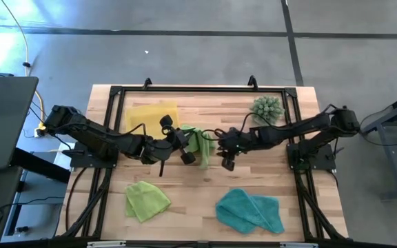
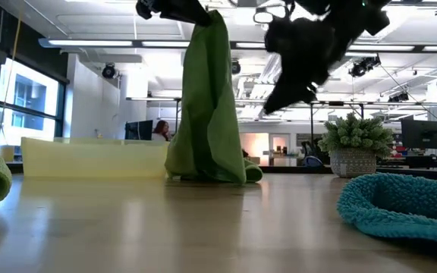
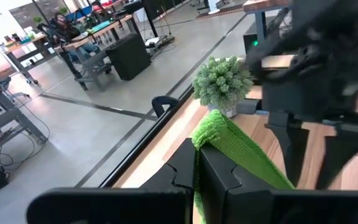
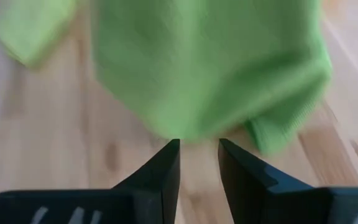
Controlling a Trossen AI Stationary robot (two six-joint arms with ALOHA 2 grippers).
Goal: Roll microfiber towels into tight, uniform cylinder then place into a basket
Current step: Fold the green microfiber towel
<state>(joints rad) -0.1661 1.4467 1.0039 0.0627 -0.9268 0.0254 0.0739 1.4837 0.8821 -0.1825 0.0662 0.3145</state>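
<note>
My left gripper (image 1: 182, 142) (image 3: 197, 163) is over the table's middle, shut on a lime green towel (image 1: 200, 141) (image 2: 211, 114). The towel hangs down from it. My right gripper (image 1: 226, 153) (image 4: 197, 144) is open, close to the towel on its right side. Its fingertips point at the hanging cloth (image 4: 210, 68); I cannot tell whether they touch it. A second lime towel (image 1: 147, 200) lies crumpled at the near left, and the teal towel (image 1: 250, 210) lies at the near right. The yellow basket (image 1: 150, 112) sits at the far left, with nothing visible in it. My left gripper pinches the lime towel's top end (image 3: 209, 127) between its two fingers, coming from the table's left. One layer or several, I cannot tell. The towel hangs slack below the fingers in long folds, and its lower end (image 2: 218, 176) rests on the table.
A spiky green plant in a pot (image 1: 267, 108) stands at the far right, just behind the right arm. A black frame (image 1: 205, 89) runs around the table's edges. Bare wood lies between the two near towels.
</note>
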